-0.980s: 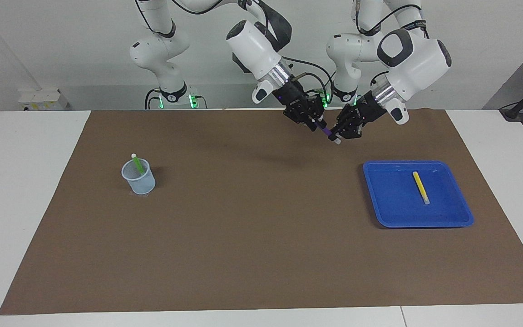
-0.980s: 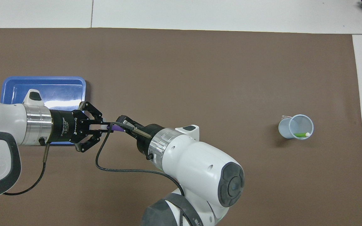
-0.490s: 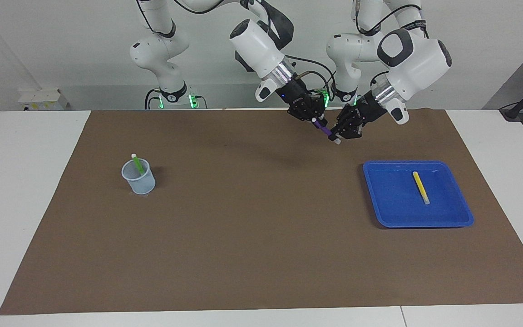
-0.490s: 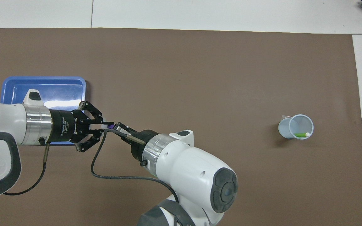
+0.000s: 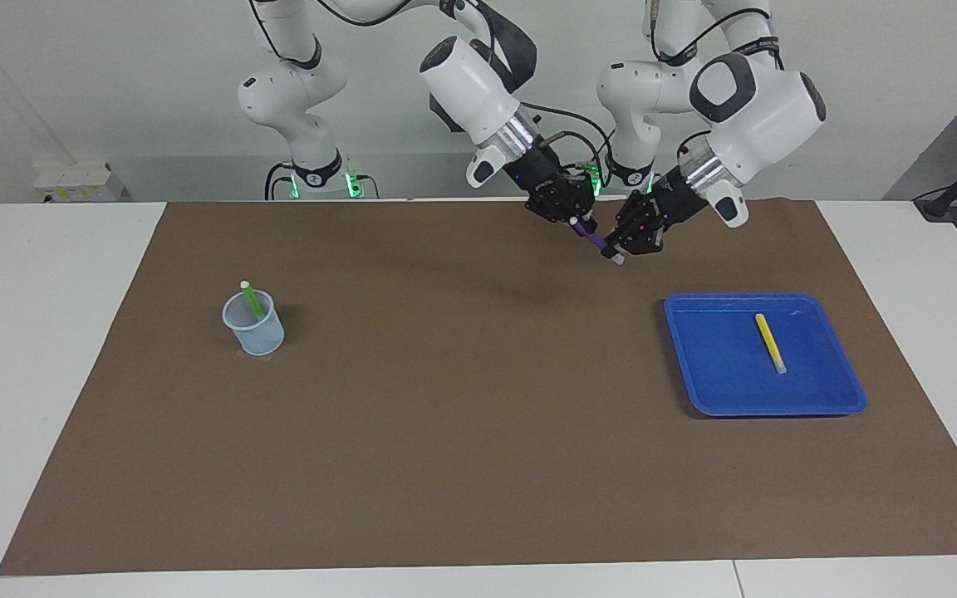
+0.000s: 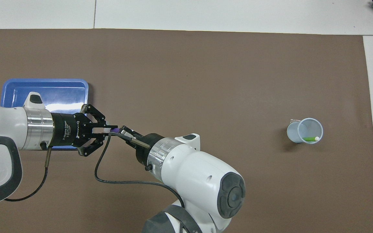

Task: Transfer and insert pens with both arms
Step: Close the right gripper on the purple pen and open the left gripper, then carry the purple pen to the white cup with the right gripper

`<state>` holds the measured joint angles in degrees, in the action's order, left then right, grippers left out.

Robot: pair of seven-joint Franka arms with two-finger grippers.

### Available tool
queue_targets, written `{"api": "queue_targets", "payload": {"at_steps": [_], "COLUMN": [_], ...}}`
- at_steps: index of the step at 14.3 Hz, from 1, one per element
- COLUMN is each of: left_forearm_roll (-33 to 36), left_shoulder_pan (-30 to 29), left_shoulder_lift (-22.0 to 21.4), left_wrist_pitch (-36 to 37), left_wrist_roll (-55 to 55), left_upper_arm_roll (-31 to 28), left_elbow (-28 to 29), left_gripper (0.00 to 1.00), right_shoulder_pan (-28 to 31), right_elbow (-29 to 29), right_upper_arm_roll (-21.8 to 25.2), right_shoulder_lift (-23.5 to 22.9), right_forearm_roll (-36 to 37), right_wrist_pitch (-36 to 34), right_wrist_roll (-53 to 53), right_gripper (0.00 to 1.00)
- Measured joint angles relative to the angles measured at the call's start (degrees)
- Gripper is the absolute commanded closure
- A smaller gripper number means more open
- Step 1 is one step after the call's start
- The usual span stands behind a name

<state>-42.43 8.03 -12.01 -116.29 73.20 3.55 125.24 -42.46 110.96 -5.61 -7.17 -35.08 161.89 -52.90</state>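
Two sets of jaws are clamped on one purple pen [image 5: 593, 242]: my left jaws [image 5: 621, 247] grip its pale end, my right jaws [image 5: 576, 223] its other end, above the brown mat [image 5: 462, 432]. One green pen [image 5: 252, 301] stands in the cup [image 5: 254, 325]; the yellow pen [image 5: 770, 342] waits in the blue tray [image 5: 844, 397]. Plenty of open mat lies between me and the cup.

My arms' [image 5: 478, 83] glossy white plastic shells, brushed metal wrist rings, matt brown mat [image 5: 478, 432], perhaps paper, shiny blue plastic tray [image 5: 848, 390], translucent plastic cup [image 5: 254, 325].
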Motion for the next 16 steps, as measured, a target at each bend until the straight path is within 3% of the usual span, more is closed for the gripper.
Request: {"api": "queue_targets", "payload": {"at_steps": [7,10,13,16], "left_forearm_roll": [0.0,0.0,-0.1,-0.1], "left_shoulder_pan": [0.5,0.8,1.1,1.8], "left_shoulder_lift": [0.1,0.2,-0.2,-0.7], "left_wrist_pitch": [-1.2,-1.6,-1.8,-1.8], "left_wrist_roll": [0.1,0.1,0.1,0.1], "left_upper_arm_roll": [0.1,0.1,0.1,0.1], "left_elbow": [0.2,0.3,0.3,0.3], "left_gripper": [1.00,0.32,0.21,0.19], "right_shoulder_pan": [0.3,0.6,1.4,2.2], "right_elbow": [0.1,0.4,1.1,1.7], "right_upper_arm_roll": [0.0,0.0,0.3,0.4], "right_shoulder_lift": [0.0,0.0,0.0,0.0], "right_forearm_roll": [0.0,0.0,0.0,0.0], "right_wrist_pitch": [0.0,0.0,-0.1,-0.2], "right_wrist_roll": [0.1,0.2,0.5,1.8], "right_gripper": [1.00,1.00,1.00,1.00]}}
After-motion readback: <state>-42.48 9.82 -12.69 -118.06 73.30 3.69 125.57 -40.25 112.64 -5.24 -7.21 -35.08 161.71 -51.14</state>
